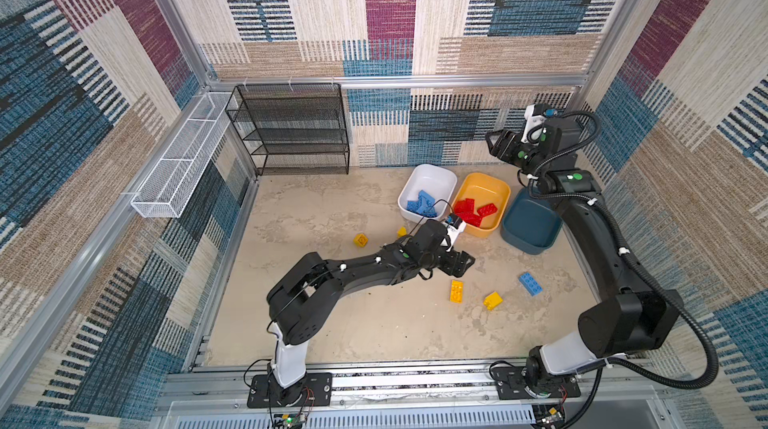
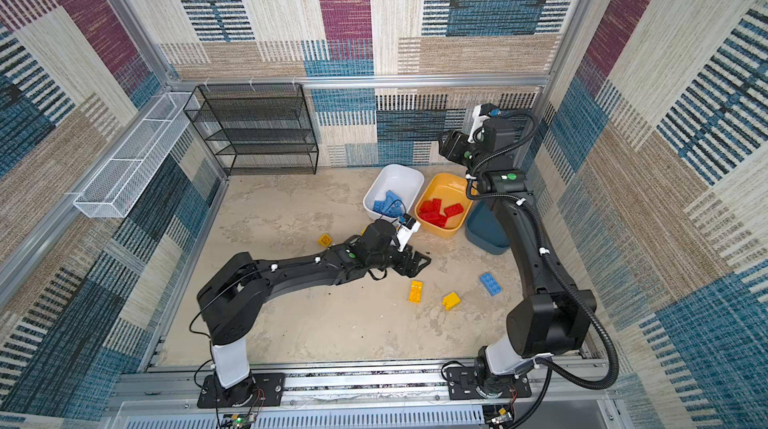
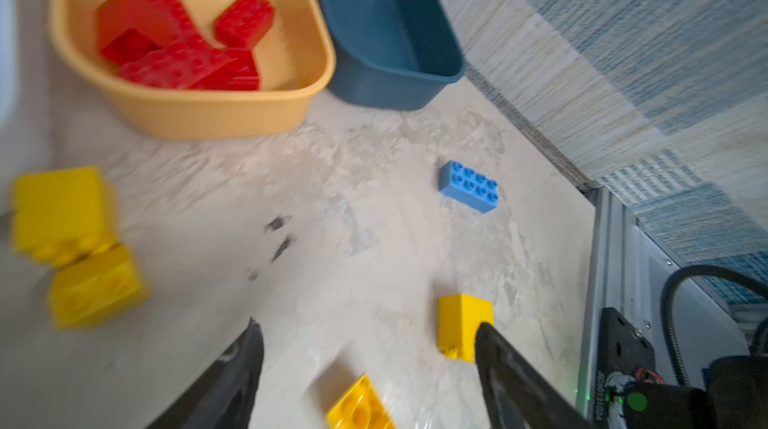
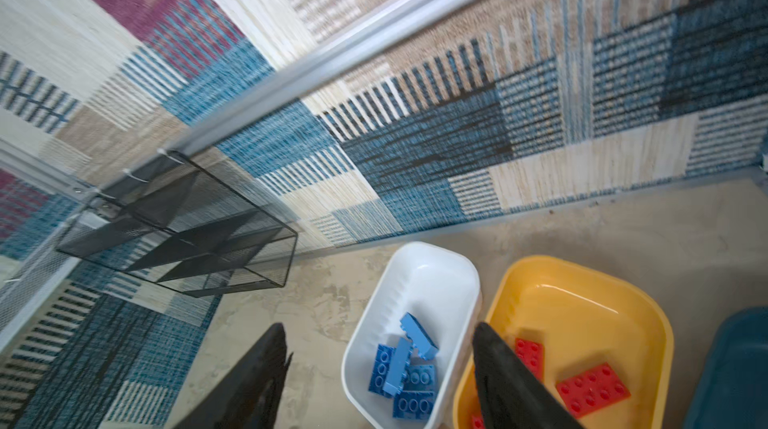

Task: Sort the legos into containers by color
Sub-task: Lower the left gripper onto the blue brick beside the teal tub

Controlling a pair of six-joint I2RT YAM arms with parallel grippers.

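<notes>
In both top views, blue legos [image 1: 422,203] lie in the white container [image 1: 433,181] and red legos [image 1: 471,210] in the yellow-orange container [image 1: 485,188]; the teal container [image 1: 530,224] shows nothing inside. Loose on the floor are a blue brick [image 1: 530,284] and yellow bricks [image 1: 456,292], [image 1: 493,300], [image 1: 360,240], [image 1: 401,232]. My left gripper [image 1: 467,260] hovers open and holds nothing; in its wrist view [image 3: 368,325] a flat yellow brick [image 3: 359,406] lies below the jaws. My right gripper [image 1: 492,144] hangs open and holds nothing, high over the white container [image 4: 415,264].
A black wire-mesh rack [image 1: 291,129] stands against the back wall. A long white wire basket [image 1: 183,165] hangs on the left wall. Patterned walls close in on three sides, and the right arm's body partly covers the teal container.
</notes>
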